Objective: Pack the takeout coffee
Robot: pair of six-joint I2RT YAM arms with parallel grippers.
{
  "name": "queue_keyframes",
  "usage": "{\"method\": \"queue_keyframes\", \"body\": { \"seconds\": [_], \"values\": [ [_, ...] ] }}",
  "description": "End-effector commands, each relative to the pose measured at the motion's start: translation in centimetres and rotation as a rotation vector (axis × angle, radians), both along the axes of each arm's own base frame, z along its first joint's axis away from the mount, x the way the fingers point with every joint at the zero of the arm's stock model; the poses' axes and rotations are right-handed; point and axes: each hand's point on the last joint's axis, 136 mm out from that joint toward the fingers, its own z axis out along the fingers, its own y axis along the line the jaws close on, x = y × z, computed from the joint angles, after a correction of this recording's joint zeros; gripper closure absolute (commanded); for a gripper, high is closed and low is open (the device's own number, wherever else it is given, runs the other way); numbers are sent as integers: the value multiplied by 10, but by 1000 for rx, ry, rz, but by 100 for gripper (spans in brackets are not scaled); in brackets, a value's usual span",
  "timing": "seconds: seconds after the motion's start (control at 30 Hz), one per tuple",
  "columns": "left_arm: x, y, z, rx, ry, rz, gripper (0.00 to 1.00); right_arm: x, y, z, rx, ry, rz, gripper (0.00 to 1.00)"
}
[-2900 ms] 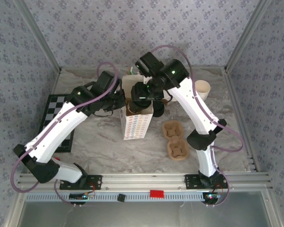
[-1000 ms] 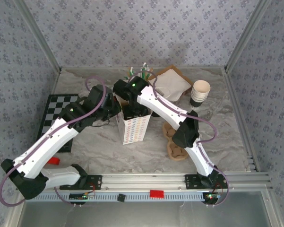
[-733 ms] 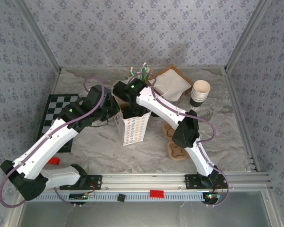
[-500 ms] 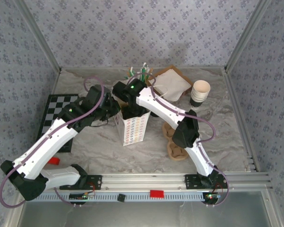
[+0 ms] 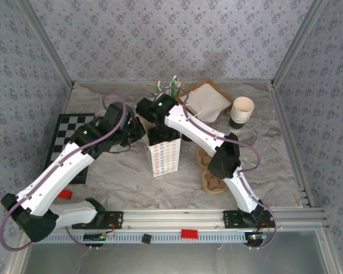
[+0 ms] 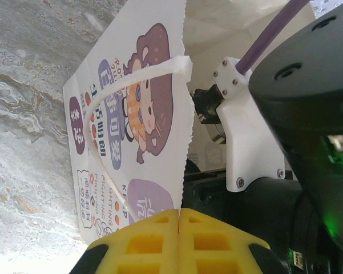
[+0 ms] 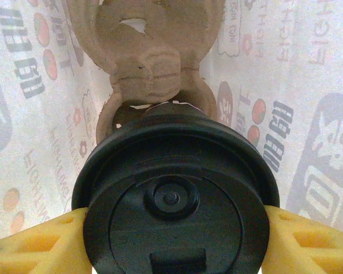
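Right gripper (image 7: pixel 170 242) is clamped around the black-lidded coffee cup (image 7: pixel 171 194), squeezing it from both sides, down inside the paper bag (image 5: pixel 164 155) and right above the pulp carrier (image 7: pixel 151 51) sitting in there. Left gripper (image 6: pixel 180 228) is pinched tight on the bag's rim. Bag stands upright mid tabletop (image 5: pixel 131 182), between both arms.

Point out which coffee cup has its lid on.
The black-lidded cup the right gripper holds inside the paper bag. The other cup, far right on the table, is open-topped.
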Motion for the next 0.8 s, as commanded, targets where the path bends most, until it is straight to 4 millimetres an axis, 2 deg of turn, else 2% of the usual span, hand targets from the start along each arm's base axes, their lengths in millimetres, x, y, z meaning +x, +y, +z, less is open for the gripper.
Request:
{"method": "queue_keyframes", "body": {
  "seconds": [0.0,0.2,0.37,0.5,0.57,0.63,0.77],
  "values": [
    [2,0,4,-7,-14,-9,100,-8,4,17,45,-2,19,44],
    [1,2,1,0,-3,-5,100,-1,7,2,32,5,10,44],
    [-1,7,0,3,-6,10,100,-5,7,-13,-4,19,58,44],
    [-2,10,-2,2,1,13,100,-5,7,-15,-2,15,59,44],
    [-2,10,-2,6,1,9,93,-4,4,-16,-7,10,55,44],
    [-3,11,-1,8,0,7,91,-3,4,-17,2,9,53,44],
    [-4,7,0,5,2,-16,92,-3,8,-22,20,9,51,44]
  ]
}}
